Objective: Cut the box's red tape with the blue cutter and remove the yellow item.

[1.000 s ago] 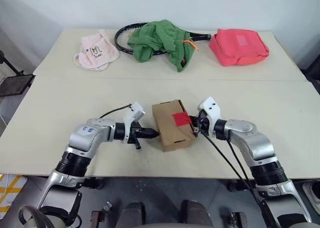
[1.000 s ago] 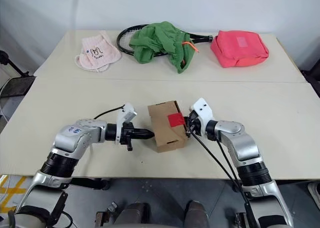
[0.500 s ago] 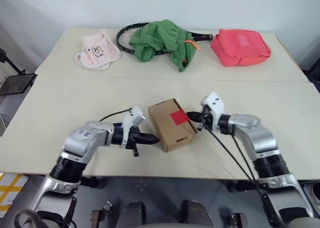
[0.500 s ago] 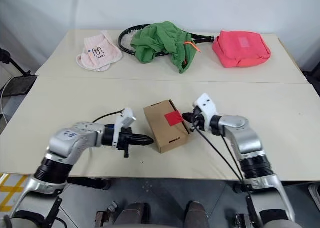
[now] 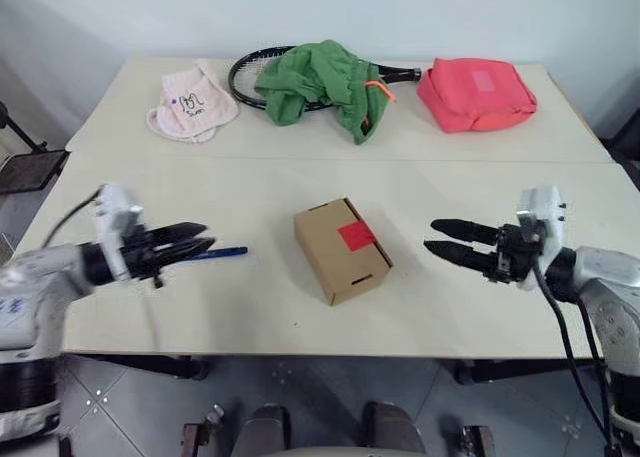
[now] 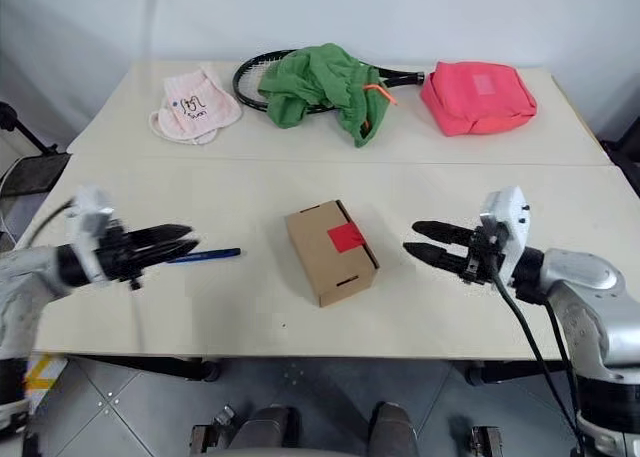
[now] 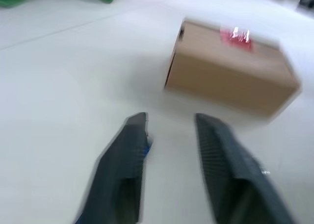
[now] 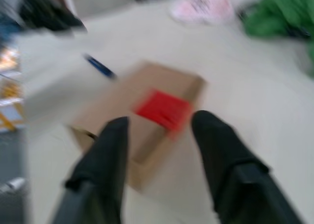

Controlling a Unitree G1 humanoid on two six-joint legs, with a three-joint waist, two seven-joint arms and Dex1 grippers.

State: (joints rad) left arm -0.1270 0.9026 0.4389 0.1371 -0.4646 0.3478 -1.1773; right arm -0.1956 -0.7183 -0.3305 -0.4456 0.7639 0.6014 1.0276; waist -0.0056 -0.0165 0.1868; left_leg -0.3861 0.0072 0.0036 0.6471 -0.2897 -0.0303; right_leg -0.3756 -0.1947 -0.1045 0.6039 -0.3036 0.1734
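Left pincer (image 5: 185,239): reaching in low from the left side of the table (image 5: 250,307), pointing right toward the box; fingers (image 7: 128,150) spread apart, holding nothing; the blue cutter is showing just at their tips, contact hard to judge.
Right pincer (image 5: 450,242): hanging at the right of the box, aiming left at it; fingers (image 8: 216,140) parted with a clear gap, gripping nothing, well apart from the box.
Blue cutter (image 5: 222,252): lying flat on the table between the left pincer and the box, pointing at the box.
Box (image 5: 335,262): sitting closed in the middle of the near table, turned at an angle, touched by neither pincer.
Red tape (image 5: 357,236): sticking across the flap seam on the box's top, uncut.
Far side: pink cloth (image 5: 190,102) bearing a small dark drawing and unreadable writing; black racket (image 5: 245,72) lying partly under green clothing (image 5: 320,82); pink-red fabric bag (image 5: 477,94) at the far right.
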